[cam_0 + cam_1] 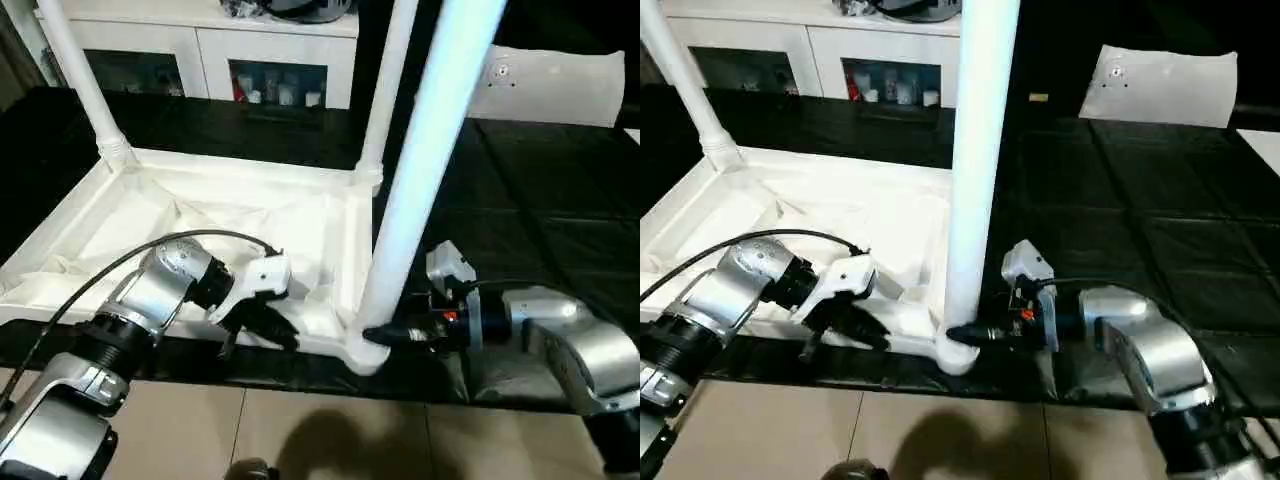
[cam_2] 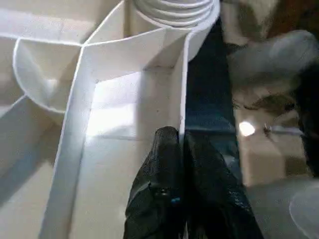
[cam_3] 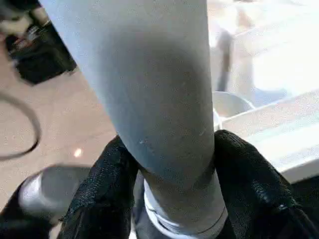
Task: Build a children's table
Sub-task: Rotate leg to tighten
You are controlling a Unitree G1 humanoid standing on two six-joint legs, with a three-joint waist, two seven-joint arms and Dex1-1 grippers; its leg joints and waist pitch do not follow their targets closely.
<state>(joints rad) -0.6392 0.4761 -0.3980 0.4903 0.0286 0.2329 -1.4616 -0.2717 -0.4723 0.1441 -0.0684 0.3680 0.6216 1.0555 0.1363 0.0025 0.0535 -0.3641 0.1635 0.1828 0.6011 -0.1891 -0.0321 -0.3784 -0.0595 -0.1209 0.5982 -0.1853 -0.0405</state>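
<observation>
The children's table top (image 1: 200, 215) lies upside down on the black mat, ribbed side up. Two white legs stand in its far corners, one on the left (image 1: 85, 90) and one on the right (image 1: 392, 80). A third leg (image 1: 420, 170) rises from the near right corner socket (image 1: 365, 355). My right gripper (image 1: 375, 335) holds this leg just above the socket, with a finger pressed on each side (image 3: 107, 174). My left gripper (image 1: 265, 322) is shut on the near rim of the top, and its fingers (image 2: 164, 164) pinch the thin wall.
A white cabinet with glass doors (image 1: 270, 60) stands behind the mat. A flat white sheet with a round fitting (image 1: 555, 85) lies at the back right. The black mat (image 1: 540, 200) stretches to the right, and tan floor (image 1: 300, 430) lies in front.
</observation>
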